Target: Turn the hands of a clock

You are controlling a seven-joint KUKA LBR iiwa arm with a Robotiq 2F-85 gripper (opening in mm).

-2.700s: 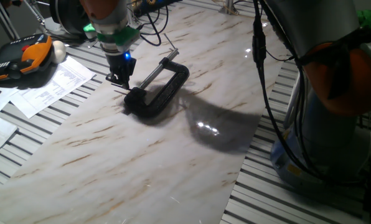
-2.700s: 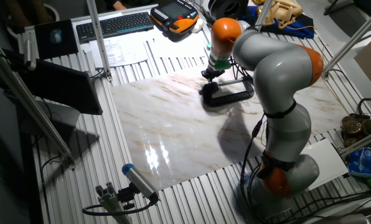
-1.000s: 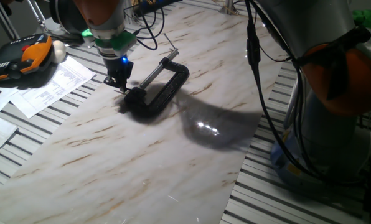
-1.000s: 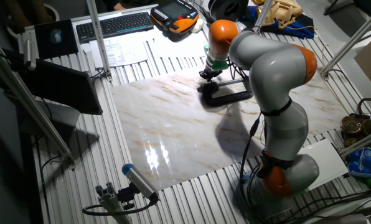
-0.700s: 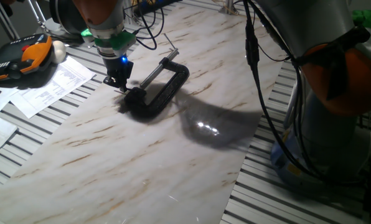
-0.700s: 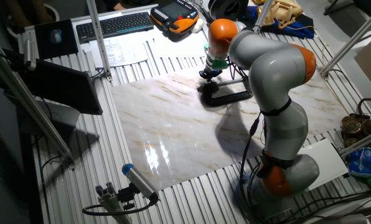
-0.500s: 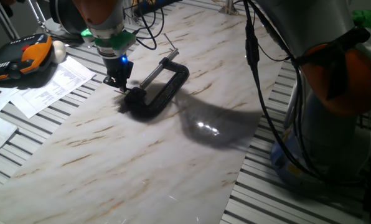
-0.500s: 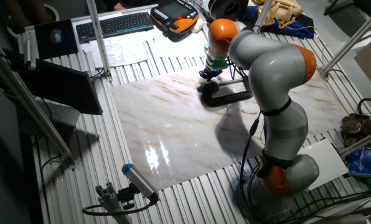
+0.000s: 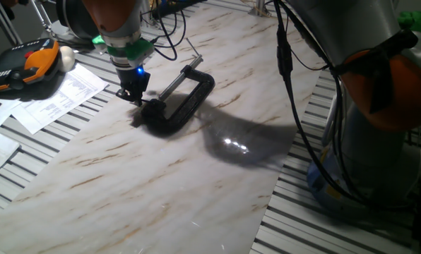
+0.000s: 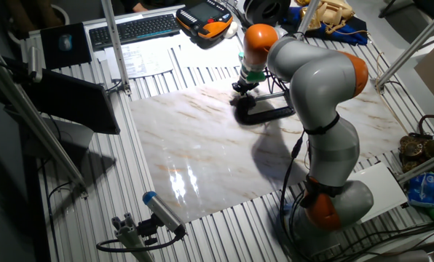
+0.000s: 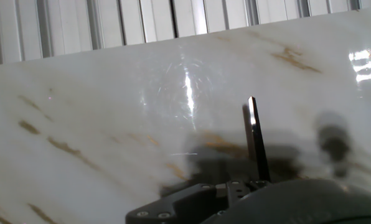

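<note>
marble slab [image 9: 161, 183] laid on slatted table [image 9: 323, 226] | papers [image 9: 51, 99] seen left of slab | orange-black pendant [image 9: 27, 67] set beside papers | keyboard [image 10: 133, 28] placed at far edge | blue-tipped cylinder [image 10: 162, 211] seen near front edge | cables [image 9: 168, 28] draped behind slab

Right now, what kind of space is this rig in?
Most likely a robotics lab bench. A marble-look board lies on a slatted aluminium table, with a keyboard and an orange teach pendant behind it. The tool sits at a black clamp.
</note>
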